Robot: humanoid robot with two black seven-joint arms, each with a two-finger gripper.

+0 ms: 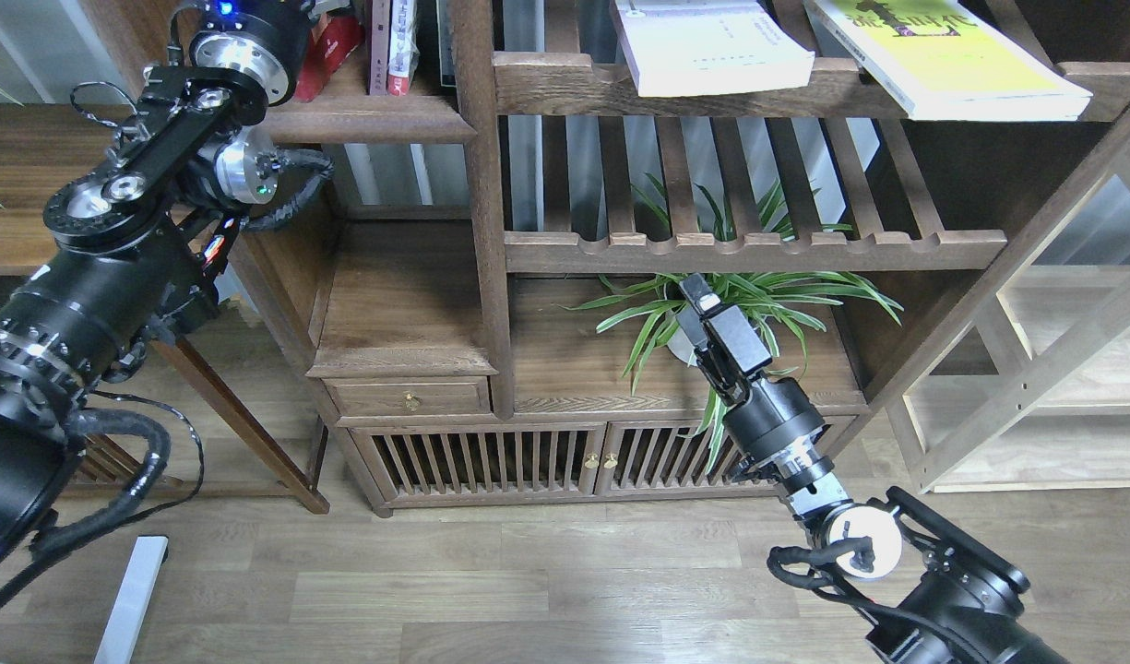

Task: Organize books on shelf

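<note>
The red book [332, 46] is at the top left, tilted above the solid dark-brown shelf [371, 118], at the far end of my left arm. My left gripper [317, 11] is mostly cut off by the top edge and appears shut on it. The thick pale white book [712, 46] and the larger yellow-green book [952, 57] lie flat on the upper slatted rack, overhanging its front rail. My right gripper [701, 304] hangs low in front of the plant, its fingers close together and empty.
Two thin books [394, 46] stand upright on the shelf against the bookcase post [477, 184]. A potted spider plant [758, 295] sits under the slatted rack [749, 249]. A light wooden frame [1063, 369] stands at the right, and a dark side table [11, 184] at the left.
</note>
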